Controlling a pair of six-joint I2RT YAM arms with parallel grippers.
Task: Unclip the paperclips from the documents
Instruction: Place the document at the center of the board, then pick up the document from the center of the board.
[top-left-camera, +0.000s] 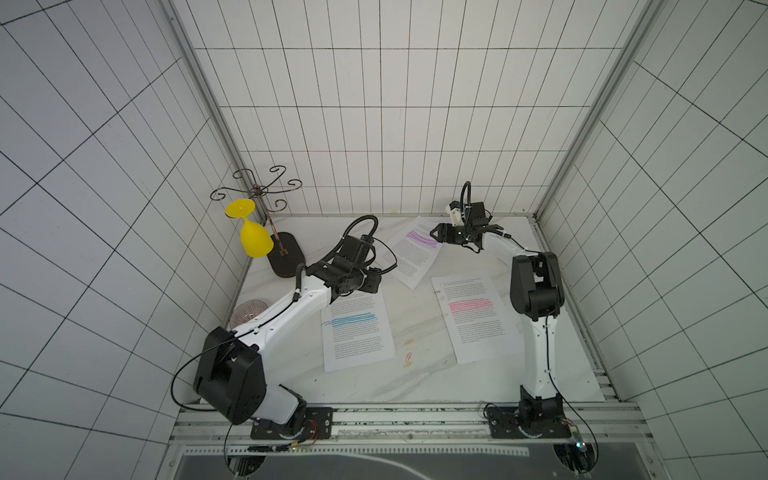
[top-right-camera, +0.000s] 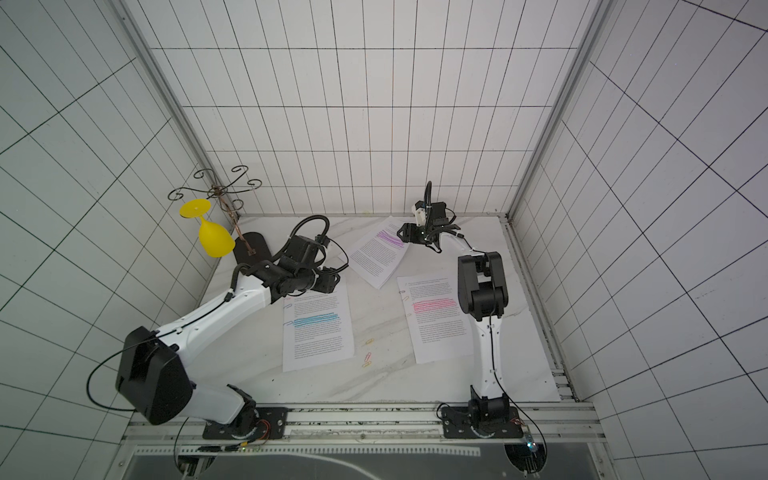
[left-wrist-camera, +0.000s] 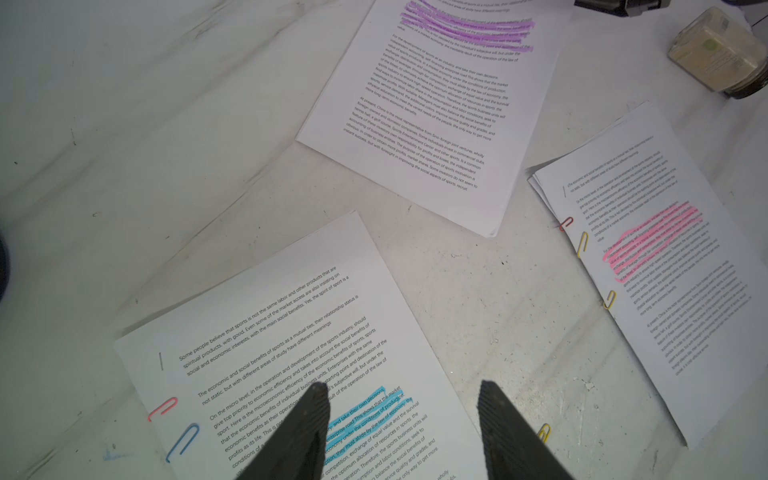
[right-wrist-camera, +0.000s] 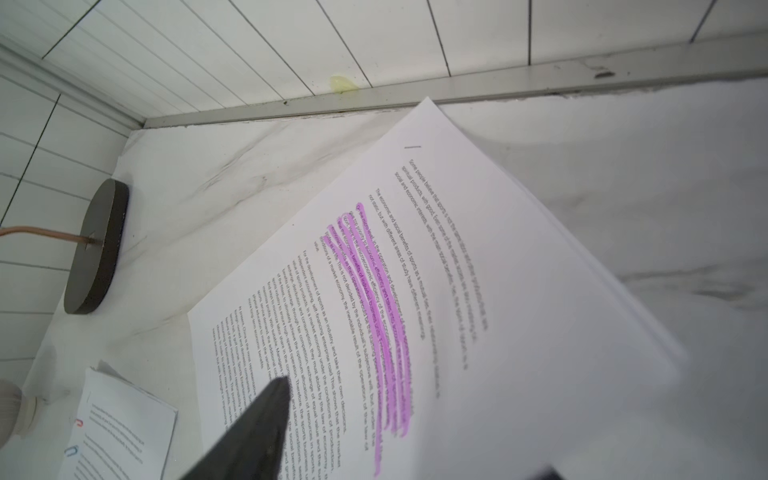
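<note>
Three documents lie on the marble table: a blue-banded one (top-left-camera: 357, 332), a purple-banded one (top-left-camera: 415, 253) and a pink-banded one (top-left-camera: 478, 328). My left gripper (left-wrist-camera: 401, 399) hovers open over the blue-banded sheaf, nothing between its fingers. A pink paperclip (left-wrist-camera: 163, 408) and a blue one (left-wrist-camera: 183, 442) sit on that sheaf's edge. Red (left-wrist-camera: 566, 223) and yellow paperclips (left-wrist-camera: 583, 243) hold the pink-banded sheaf's edge. Loose paperclips (top-left-camera: 408, 357) lie between those two sheaves. My right gripper (right-wrist-camera: 415, 424) stands wide open over the purple-banded sheaf (right-wrist-camera: 374, 291), whose near edge is blurred.
A wire glass rack (top-left-camera: 257, 193) on a dark oval base (top-left-camera: 286, 257) stands at the back left, with a yellow plastic goblet (top-left-camera: 251, 237) hanging from it. A ribbed clear dish (top-left-camera: 247, 313) sits by the left wall, partly under my left arm. Tiled walls close three sides.
</note>
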